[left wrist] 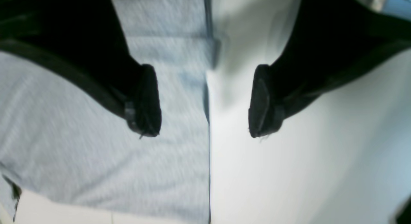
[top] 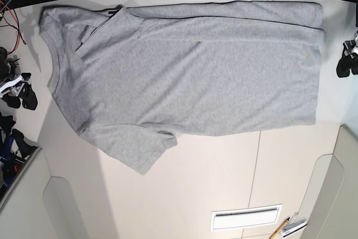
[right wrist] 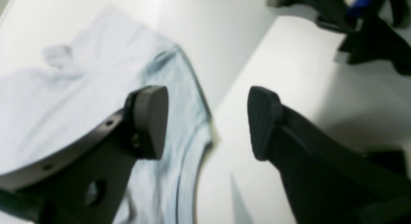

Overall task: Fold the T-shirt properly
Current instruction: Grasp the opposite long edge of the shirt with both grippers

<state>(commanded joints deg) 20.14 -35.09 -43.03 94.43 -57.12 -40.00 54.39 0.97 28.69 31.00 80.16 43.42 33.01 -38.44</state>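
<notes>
The T-shirt (top: pixel 190 76) lies flat across the top of the white table (top: pixel 224 177), soft grey and speckled, neck at the left, one short sleeve poking down. My left gripper (left wrist: pixel 205 102) hangs over its straight hem, black pads spread wide. My right gripper (right wrist: pixel 208 121) is spread too, over what looks like the blurry ribbed collar.

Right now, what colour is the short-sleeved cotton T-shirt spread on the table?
Plain light heather grey T-shirt, no print showing; clearest in the base view.
</notes>
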